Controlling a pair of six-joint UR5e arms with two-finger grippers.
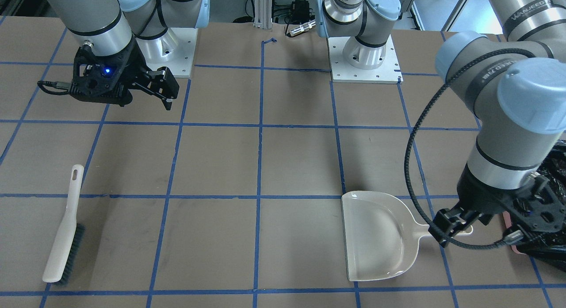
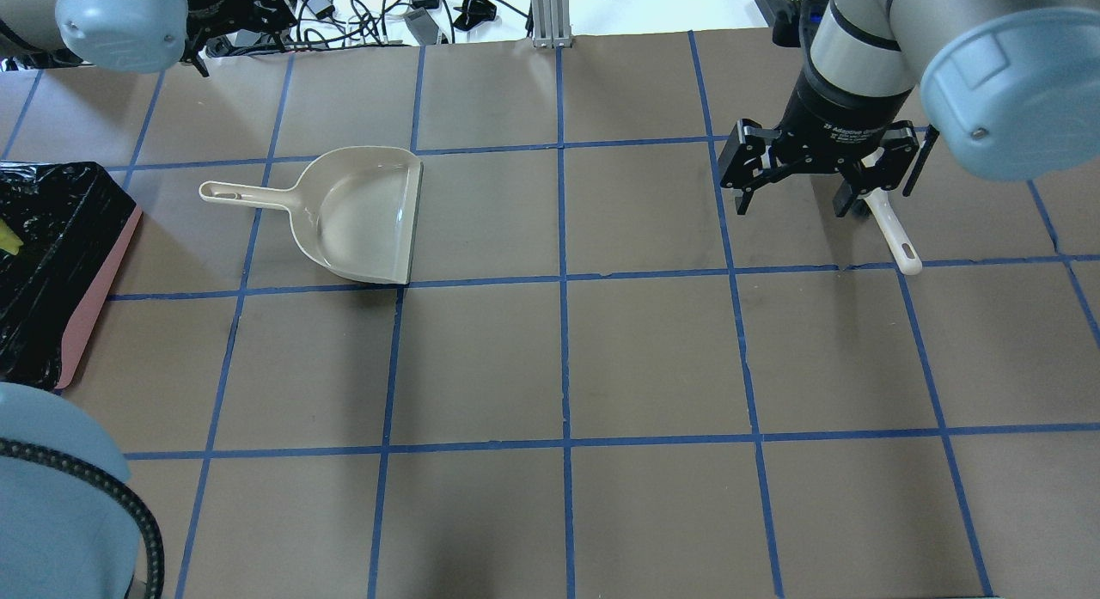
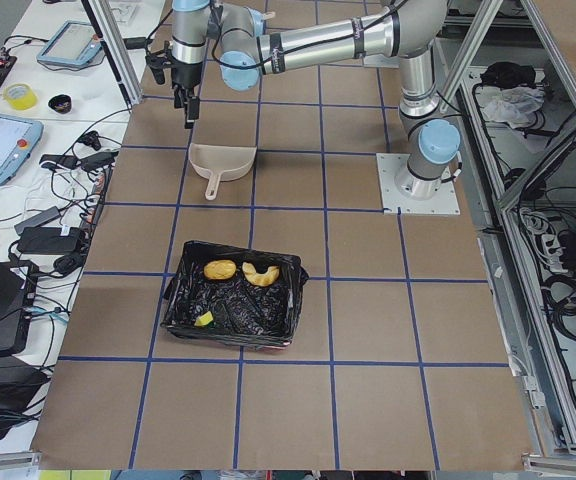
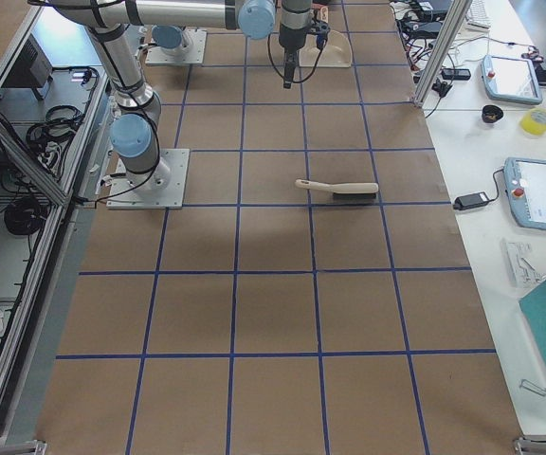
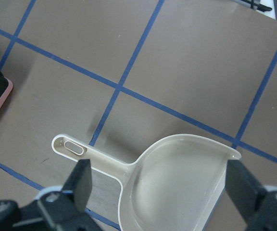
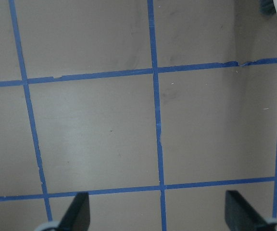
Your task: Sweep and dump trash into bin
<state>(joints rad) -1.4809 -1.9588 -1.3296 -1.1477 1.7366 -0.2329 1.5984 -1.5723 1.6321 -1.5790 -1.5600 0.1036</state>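
Note:
All three trash pieces lie inside the bin (image 3: 233, 310): the orange-brown lump (image 3: 220, 269), the pale crescent (image 3: 260, 273) and the yellow wedge (image 3: 204, 319). The black-lined, pink-sided bin also shows at the left edge of the overhead view (image 2: 86, 290). The beige dustpan (image 2: 361, 216) lies flat and empty on the table. My left gripper (image 1: 451, 228) is open and empty, high above the table near the dustpan. My right gripper (image 2: 795, 186) is open and empty, raised above the table, with the brush's handle (image 2: 894, 238) beside it.
The beige brush (image 1: 64, 237) lies flat on the table on my right side, bristles down-side, also in the exterior right view (image 4: 339, 190). The brown table top (image 2: 559, 367) carries a blue tape grid. Tablets and cables lie on side benches beyond the far edge.

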